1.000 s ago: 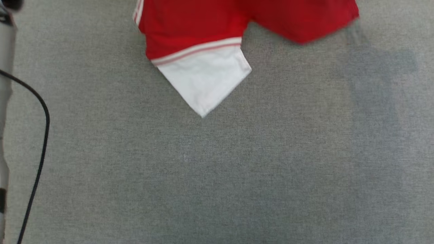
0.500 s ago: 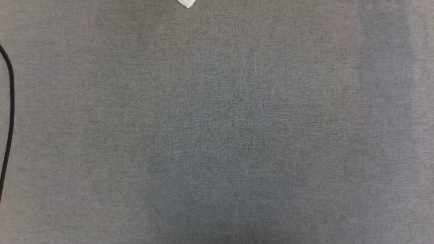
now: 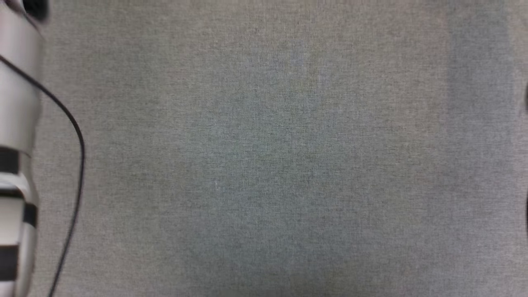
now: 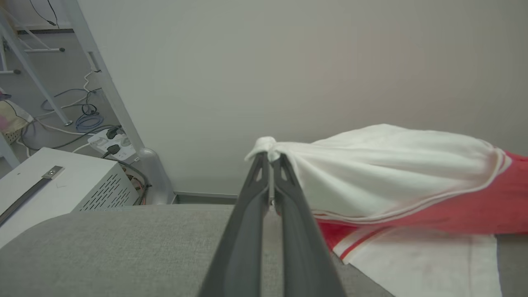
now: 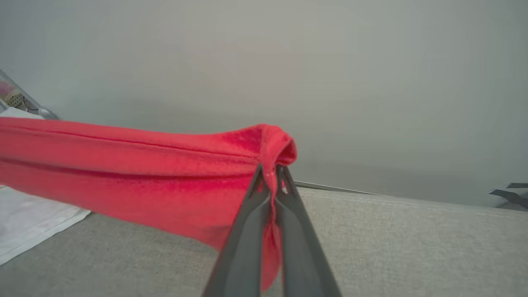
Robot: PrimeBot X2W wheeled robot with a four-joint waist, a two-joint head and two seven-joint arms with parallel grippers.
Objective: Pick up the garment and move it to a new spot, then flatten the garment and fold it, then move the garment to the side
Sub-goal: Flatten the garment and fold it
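The garment (image 4: 392, 165) is hanging between the two grippers. The left gripper (image 4: 270, 159) is pinching one end and the right gripper (image 5: 270, 171) the other, while a lower part is lying on the padded surface (image 4: 123, 247). In the left wrist view a box (image 4: 62, 181) is standing beside this surface at the left, with cables (image 4: 88, 121) lying behind it.

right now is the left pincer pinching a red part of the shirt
No, the left pincer is shut on a bunched white part of the garment, not the red cloth.
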